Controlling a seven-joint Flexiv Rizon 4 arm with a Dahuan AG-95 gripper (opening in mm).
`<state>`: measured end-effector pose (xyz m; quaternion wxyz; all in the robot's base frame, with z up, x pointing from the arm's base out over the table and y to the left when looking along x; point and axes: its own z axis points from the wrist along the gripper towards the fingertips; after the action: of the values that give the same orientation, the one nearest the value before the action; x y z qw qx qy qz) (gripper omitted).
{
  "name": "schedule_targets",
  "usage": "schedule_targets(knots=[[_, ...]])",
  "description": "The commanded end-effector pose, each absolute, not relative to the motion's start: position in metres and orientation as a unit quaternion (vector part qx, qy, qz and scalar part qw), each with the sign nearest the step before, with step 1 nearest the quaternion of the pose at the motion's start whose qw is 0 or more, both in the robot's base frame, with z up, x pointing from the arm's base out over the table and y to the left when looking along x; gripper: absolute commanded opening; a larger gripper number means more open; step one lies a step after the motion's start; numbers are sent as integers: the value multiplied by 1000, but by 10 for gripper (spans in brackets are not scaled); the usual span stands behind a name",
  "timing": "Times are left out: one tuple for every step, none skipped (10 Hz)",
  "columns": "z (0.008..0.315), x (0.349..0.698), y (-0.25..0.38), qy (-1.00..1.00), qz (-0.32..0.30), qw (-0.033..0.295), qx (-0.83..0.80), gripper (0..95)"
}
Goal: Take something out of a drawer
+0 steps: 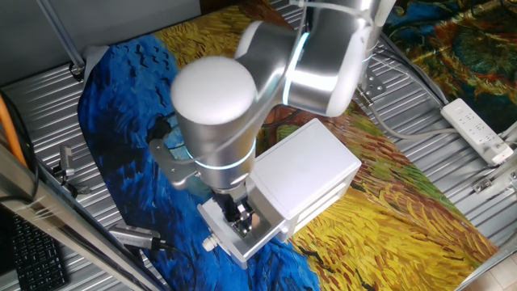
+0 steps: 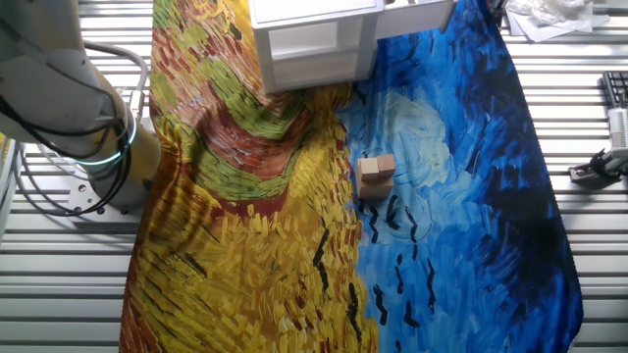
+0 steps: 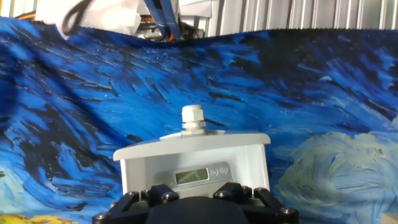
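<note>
The white cabinet (image 1: 303, 174) stands on the painted cloth. Its drawer (image 1: 234, 236) is pulled out toward the lower left, with the round white knob (image 1: 210, 241) on its front. My gripper (image 1: 241, 217) reaches down into the open drawer. A small tan thing (image 1: 255, 218) shows beside the fingers, and I cannot tell whether it is gripped. In the hand view the drawer front (image 3: 193, 163) and knob (image 3: 193, 118) lie just ahead of my gripper (image 3: 196, 210), whose fingertips are hidden. The cabinet (image 2: 312, 39) sits at the top edge of the other fixed view.
A small wooden block (image 2: 376, 169) sits on the blue part of the cloth (image 2: 461, 196), apart from the cabinet. A white power strip (image 1: 478, 129) lies at the right on the metal table. Tools lie at the left table edge (image 1: 133, 236). The arm's base (image 2: 98, 147) stands at the left.
</note>
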<state>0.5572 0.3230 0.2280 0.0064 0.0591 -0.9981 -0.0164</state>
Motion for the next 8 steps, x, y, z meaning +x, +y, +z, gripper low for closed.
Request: schedule_targets(knots=[[224,551,318,-998,-30,-1,56,570],[223,549,316,-998,-34,-3,56,570],[224,548,316,-998,-32,-1,57,570],[224,548,316,-998,-29,-3,57,570],[224,548,317,-998,-18,-8,59,570],[225,548,317,-998,-2,-12,64,570],[225,548,317,-997,-4,-10,72,570],[225,548,317,-997,-6,-12,80,570]])
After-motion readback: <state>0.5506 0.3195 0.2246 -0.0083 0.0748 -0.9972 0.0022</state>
